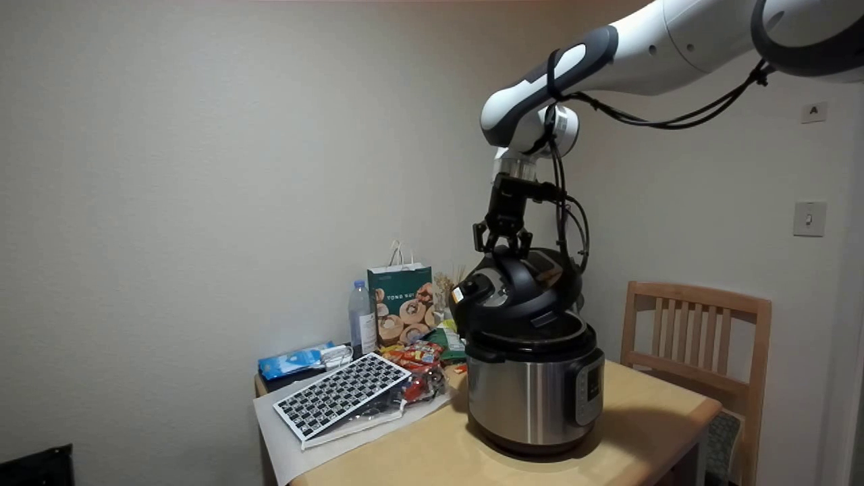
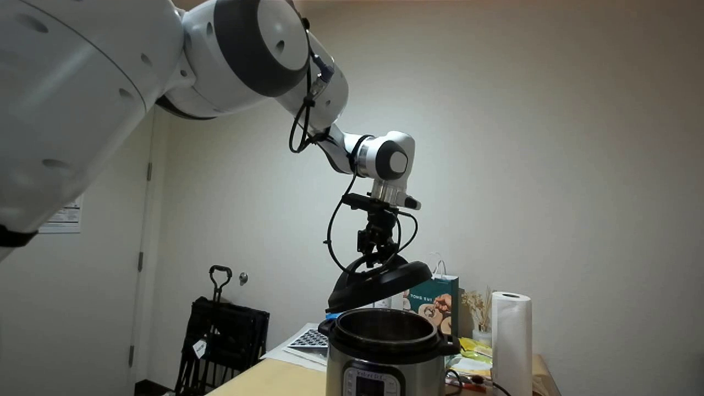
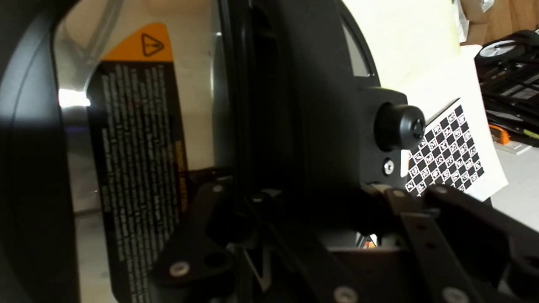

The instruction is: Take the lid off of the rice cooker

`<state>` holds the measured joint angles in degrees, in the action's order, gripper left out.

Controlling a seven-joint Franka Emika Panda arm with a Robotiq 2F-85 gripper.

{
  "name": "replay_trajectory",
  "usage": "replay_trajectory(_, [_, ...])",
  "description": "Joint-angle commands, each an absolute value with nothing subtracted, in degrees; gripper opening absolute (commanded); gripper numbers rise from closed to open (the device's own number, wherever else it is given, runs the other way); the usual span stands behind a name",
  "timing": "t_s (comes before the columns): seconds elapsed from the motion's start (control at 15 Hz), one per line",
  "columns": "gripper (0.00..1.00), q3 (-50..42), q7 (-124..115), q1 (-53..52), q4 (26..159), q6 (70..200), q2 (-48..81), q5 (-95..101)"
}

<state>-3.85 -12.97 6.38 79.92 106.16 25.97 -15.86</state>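
A white Franka Panda arm point(image 1: 641, 64) reaches over a pale wooden surface point(image 1: 398, 452) on which a stainless-steel rice cooker point(image 1: 526, 398) stands upright, its dark interior exposed; the cooker's black domed lid point(image 2: 379, 286) hangs tilted over the mouth, a narrow gap showing between its lower edge and the rim in an exterior view; a black-and-white checkered board point(image 1: 342, 395) lies near the surface's edge; the black Robotiq pincer point(image 1: 502, 250) is clamped on the lid's arched handle point(image 3: 311, 97), straddling it in the wrist view; just beside that handle sits what looks like a steam-release knob point(image 3: 400, 128).

The lid appears free of the cooker, so the step in hand is judged to be the carry-away, with removal nearly done; the next move likely calls for more height, then a sideways pass until the lower edge is well past the rim; after that, presumably, a level, gentle set-down on the surface before the grip lets go; travelling too low, the tilted lid could scrape the rim.
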Motion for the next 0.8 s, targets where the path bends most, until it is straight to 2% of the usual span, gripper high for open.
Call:
replay_trajectory(0.0, [0.00,-3.8,-13.2,6.5,79.7,105.9,26.0,-15.8])
replay_trajectory(0.73, [0.00,-0.9,-8.9,5.9,79.2,106.0,25.8,-17.4])
